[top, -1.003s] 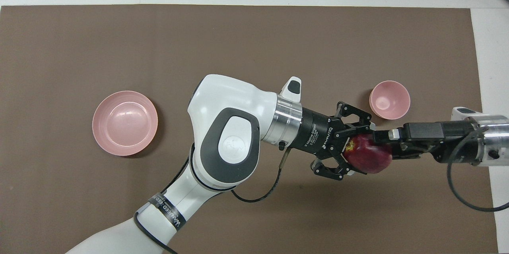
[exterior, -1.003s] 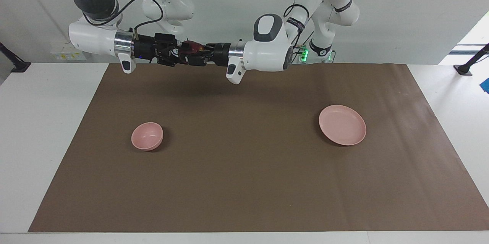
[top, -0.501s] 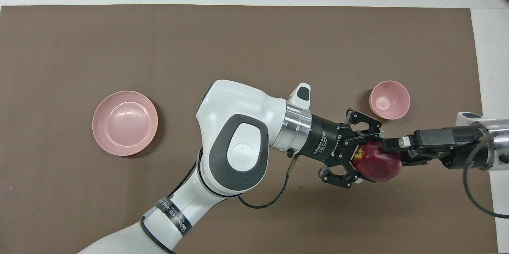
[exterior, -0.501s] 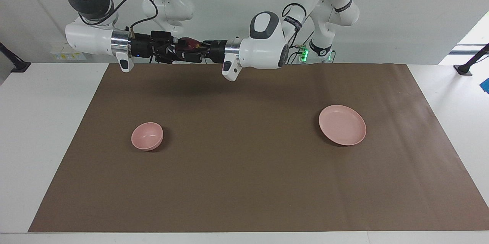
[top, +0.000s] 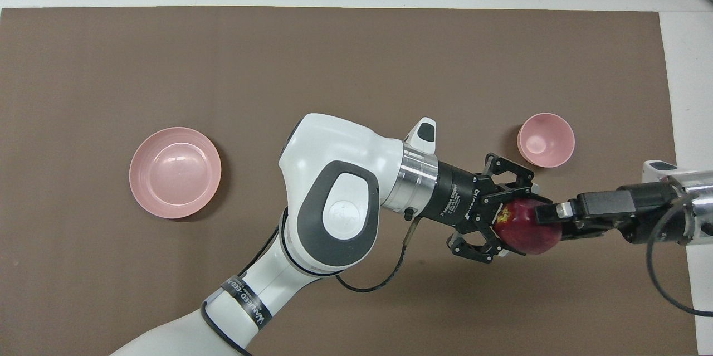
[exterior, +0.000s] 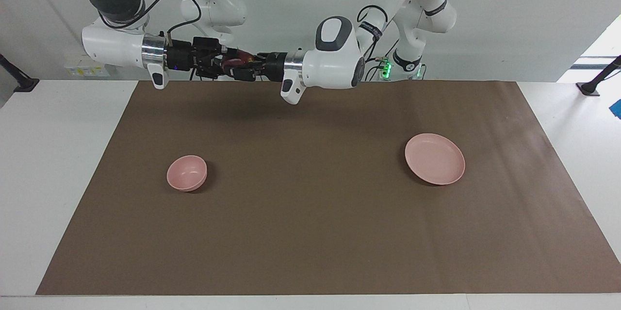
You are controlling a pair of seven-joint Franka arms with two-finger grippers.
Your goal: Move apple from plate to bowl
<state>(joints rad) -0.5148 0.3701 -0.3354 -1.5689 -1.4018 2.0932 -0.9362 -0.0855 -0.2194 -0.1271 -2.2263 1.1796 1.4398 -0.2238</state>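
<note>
The dark red apple point(top: 523, 232) point(exterior: 237, 60) hangs high in the air between my two grippers, over the brown mat toward the right arm's end. My left gripper point(top: 509, 226) point(exterior: 246, 64) reaches across and is closed on it from one side. My right gripper point(top: 548, 215) point(exterior: 227, 61) meets it from the other side, with fingers above and below the apple. The small deep pink bowl point(top: 546, 140) point(exterior: 187, 172) stands empty on the mat toward the right arm's end. The flat pink plate point(top: 175, 172) point(exterior: 435, 158) lies empty toward the left arm's end.
A brown mat point(exterior: 310, 232) covers most of the white table. A cable point(top: 367, 283) loops under the left arm's wrist. Nothing else stands on the mat.
Both grippers, joined at the apple, have shifted together a little toward the right arm's end. Bowl and plate have not moved.
</note>
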